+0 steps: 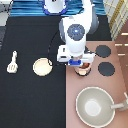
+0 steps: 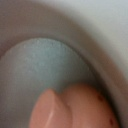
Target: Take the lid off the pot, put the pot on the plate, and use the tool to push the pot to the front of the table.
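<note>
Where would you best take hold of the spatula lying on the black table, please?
Judging from above: grip the spatula by its narrow handle, coming straight down, since it lies flat with the wider slotted head at the exterior view's bottom. The gripper is far off, over the pot on the stove.

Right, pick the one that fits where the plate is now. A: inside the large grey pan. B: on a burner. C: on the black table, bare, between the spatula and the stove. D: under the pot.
C: the plate lies bare on the black table, between the tool and the stove, while the gripper hangs over the pot on the stove.
</note>
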Available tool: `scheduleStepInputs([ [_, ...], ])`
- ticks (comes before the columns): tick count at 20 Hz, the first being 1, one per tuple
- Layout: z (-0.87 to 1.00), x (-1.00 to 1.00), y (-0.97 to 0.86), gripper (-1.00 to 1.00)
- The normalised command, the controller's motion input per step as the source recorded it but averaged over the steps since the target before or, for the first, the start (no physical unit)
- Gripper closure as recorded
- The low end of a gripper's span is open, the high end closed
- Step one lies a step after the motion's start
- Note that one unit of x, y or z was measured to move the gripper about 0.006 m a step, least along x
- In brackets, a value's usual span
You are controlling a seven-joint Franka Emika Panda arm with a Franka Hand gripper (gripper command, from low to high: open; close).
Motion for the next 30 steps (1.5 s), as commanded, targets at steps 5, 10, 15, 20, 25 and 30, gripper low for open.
scheduleStepInputs([
  [5, 0.00, -0.12, 0.26, 1.00],
  [10, 0.02, -0.07, 0.28, 1.00],
  [15, 0.09, -0.02, 0.31, 1.00],
  [20, 0.16, 0.00, 0.28, 1.00],
  [25, 0.75, 0.00, 0.03, 1.00],
  [30, 1.00, 0.00, -0.51, 1.00],
])
